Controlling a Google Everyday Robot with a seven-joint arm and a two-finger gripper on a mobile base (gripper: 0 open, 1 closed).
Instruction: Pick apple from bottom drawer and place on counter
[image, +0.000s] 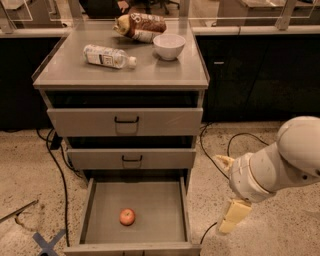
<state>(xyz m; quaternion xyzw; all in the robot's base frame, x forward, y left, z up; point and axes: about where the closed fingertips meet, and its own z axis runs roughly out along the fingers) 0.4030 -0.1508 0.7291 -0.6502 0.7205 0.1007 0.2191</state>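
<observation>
Lying on the bottom drawer (160, 205) floor, left of centre, the apple (127, 216) was ungrasped. The gripper (233, 217) hung low, right of the cabinet (165, 121), well apart; it was fully open. Judged step: approach. The next move called for positioning above the apple.

Arm (292, 152): thick white segments, entering from the right edge, sloping down leftward.
Wrist (250, 177): bent downward.
Hand (232, 214): cream-coloured, low on the right of the view, pointing down.
</observation>
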